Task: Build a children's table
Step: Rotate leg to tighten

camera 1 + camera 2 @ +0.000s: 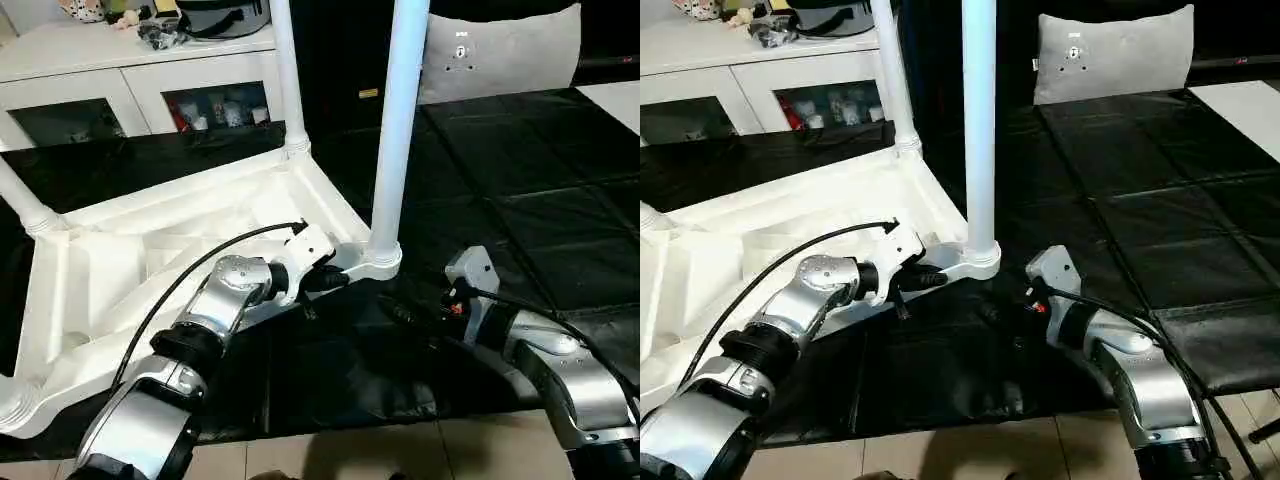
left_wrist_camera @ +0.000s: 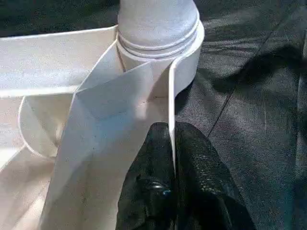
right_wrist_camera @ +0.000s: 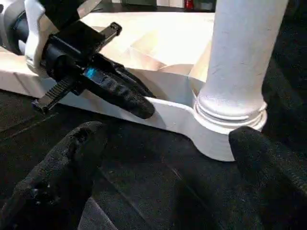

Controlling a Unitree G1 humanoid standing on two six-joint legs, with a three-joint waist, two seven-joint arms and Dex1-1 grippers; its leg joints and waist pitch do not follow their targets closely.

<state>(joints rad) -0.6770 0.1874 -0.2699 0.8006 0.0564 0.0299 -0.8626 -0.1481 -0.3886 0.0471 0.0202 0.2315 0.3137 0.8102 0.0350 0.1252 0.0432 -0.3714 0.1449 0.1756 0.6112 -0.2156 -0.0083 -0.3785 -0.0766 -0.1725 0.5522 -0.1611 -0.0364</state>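
The tabletop point(image 1: 120, 260) lies upside down on the black floor mat point(image 1: 520, 200), ribbed underside up, occupying the 9 o'clock half of the head view. Legs already stand in its corner sockets; the nearest leg point(image 1: 396, 120) rises at 12 o'clock from its corner socket point(image 1: 381, 258). The left gripper point(image 2: 172, 158) has its jaws clamped on the raised rim just beside that socket, probably to steady the tabletop. At 4 o'clock the right gripper point(image 3: 168, 163) hovers low over the mat, jaws apart, facing the socket, seemingly ready to grasp the leg base.
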